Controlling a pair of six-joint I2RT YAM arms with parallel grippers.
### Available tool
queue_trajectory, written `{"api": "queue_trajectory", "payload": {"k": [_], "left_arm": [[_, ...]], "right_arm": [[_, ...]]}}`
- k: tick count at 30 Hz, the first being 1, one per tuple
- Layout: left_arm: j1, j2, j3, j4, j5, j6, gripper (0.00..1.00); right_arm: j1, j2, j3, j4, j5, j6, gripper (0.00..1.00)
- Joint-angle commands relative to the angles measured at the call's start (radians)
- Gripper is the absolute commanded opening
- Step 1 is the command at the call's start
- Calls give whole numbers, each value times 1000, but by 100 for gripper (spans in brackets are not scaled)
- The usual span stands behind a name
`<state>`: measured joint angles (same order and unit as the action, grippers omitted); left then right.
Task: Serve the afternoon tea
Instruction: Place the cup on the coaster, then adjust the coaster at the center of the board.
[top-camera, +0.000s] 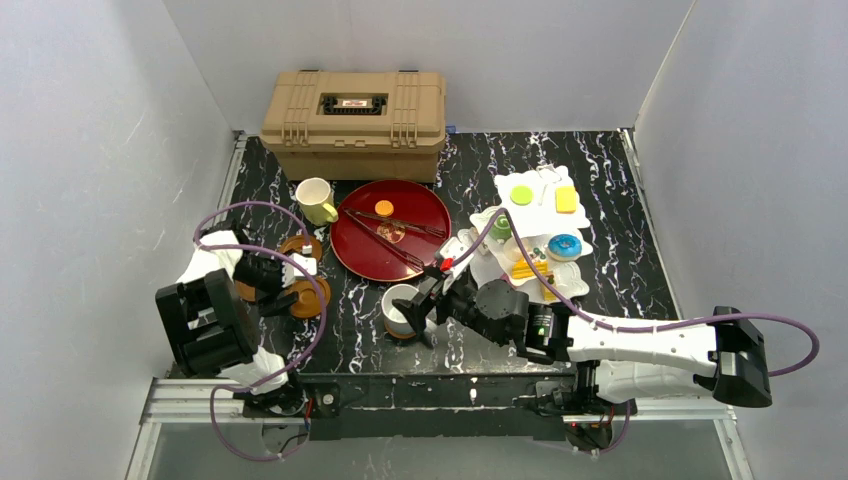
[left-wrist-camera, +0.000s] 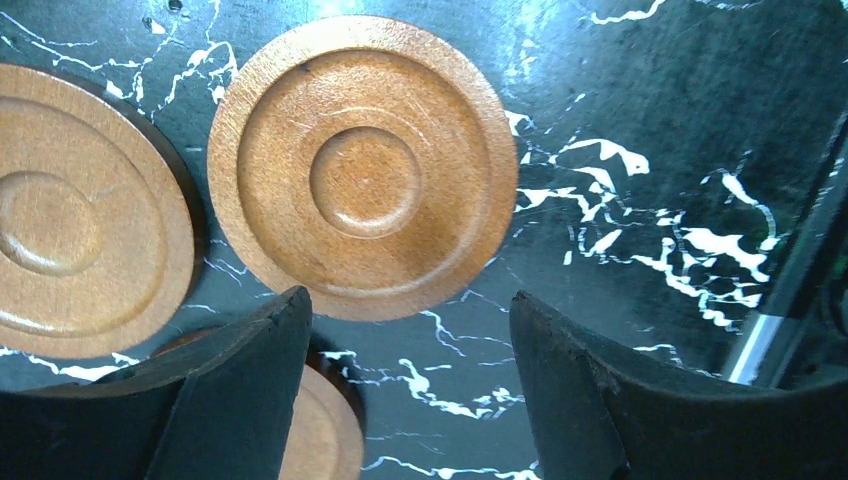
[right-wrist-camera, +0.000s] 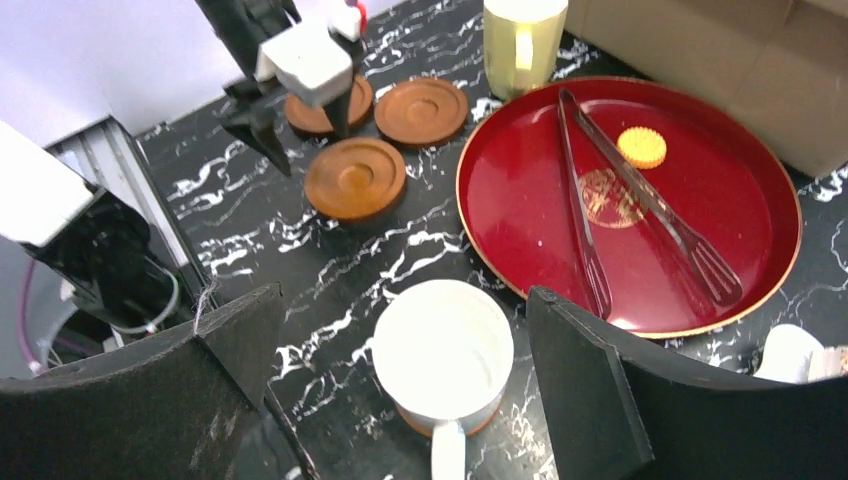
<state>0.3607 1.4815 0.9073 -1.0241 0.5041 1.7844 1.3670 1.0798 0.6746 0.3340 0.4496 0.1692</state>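
A white mug (right-wrist-camera: 443, 355) stands on a brown saucer near the table's front, handle toward the camera. My right gripper (right-wrist-camera: 403, 300) is open, both fingers well above the mug and apart from it; from above, this right gripper (top-camera: 424, 310) sits beside that white mug (top-camera: 400, 308). My left gripper (left-wrist-camera: 410, 320) hovers open over the bare saucers: one saucer (left-wrist-camera: 363, 170) ahead, another (left-wrist-camera: 70, 215) to its left, a third (left-wrist-camera: 320, 430) partly under the left finger. The white tiered stand (top-camera: 500, 268) carries several toy cakes. A pale-yellow mug (top-camera: 316, 200) stands behind the saucers.
The dark-red tray (top-camera: 392, 250) holds tongs (right-wrist-camera: 590, 200) and an orange biscuit (right-wrist-camera: 641, 147). A tan plastic case (top-camera: 354, 122) fills the back. White walls close in on the left, right and back of the marbled table.
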Motion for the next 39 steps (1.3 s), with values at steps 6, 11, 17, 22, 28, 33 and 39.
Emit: {"api": "queue_trajectory", "payload": {"k": [6, 11, 17, 22, 28, 33, 39], "left_arm": [[-7, 74, -28, 24, -105, 246, 66], [-14, 89, -38, 58, -106, 241, 63], [19, 156, 119, 62, -67, 126, 60], [7, 135, 78, 78, -51, 145, 62], [-41, 147, 8, 115, -92, 151, 62], [-87, 200, 14, 153, -134, 96, 62], [-157, 118, -25, 141, -58, 107, 60]], "right_arm": [[-30, 40, 148, -52, -5, -29, 98], [-83, 75, 181, -52, -62, -25, 99], [-95, 86, 178, -45, -88, -8, 98], [-101, 88, 151, -27, -91, 12, 99], [-119, 78, 143, -32, -87, 19, 98], [-131, 60, 139, -38, -79, 26, 98], [-139, 62, 123, -37, -69, 30, 98]]}}
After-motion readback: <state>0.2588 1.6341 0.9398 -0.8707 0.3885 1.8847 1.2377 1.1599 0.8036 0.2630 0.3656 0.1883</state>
